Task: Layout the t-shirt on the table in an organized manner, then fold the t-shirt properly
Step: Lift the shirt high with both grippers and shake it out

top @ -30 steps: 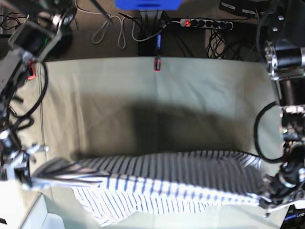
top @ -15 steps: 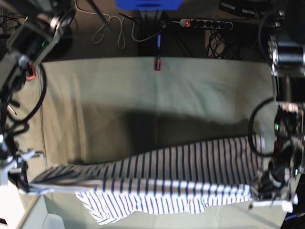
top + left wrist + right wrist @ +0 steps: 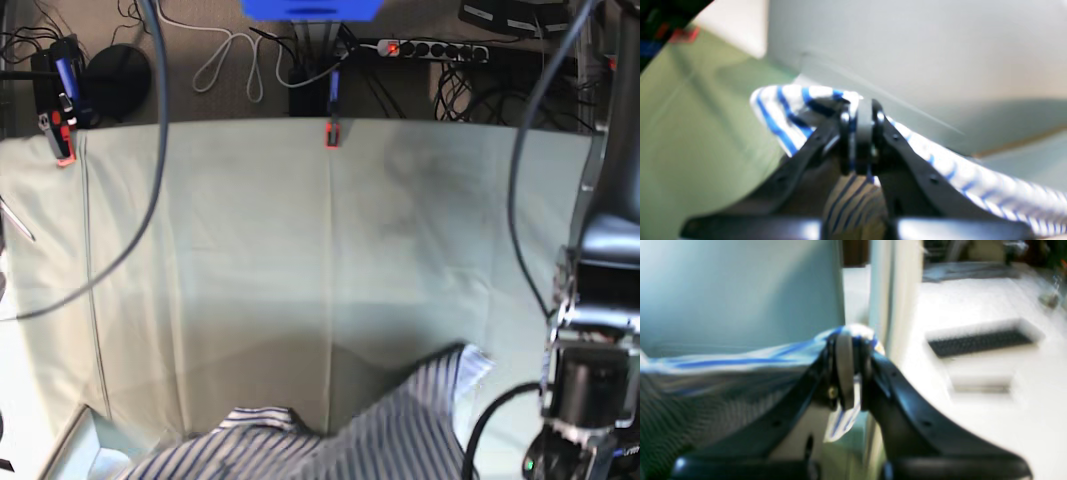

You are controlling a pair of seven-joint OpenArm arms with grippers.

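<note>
Most of the worktop (image 3: 250, 250) lies bare; the striped t-shirt (image 3: 380, 440) hangs bunched at its near edge. Left hand (image 3: 860, 133) and right hand (image 3: 848, 370) each pinch a cloth edge. Recommended: keep tension even, lower flat.

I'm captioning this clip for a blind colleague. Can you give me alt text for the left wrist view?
Blurred close-up: the left gripper is shut on a bunched edge of the t-shirt, white with blue stripes. More striped cloth trails off to the lower right, and the pale green table fills the left side.
</note>
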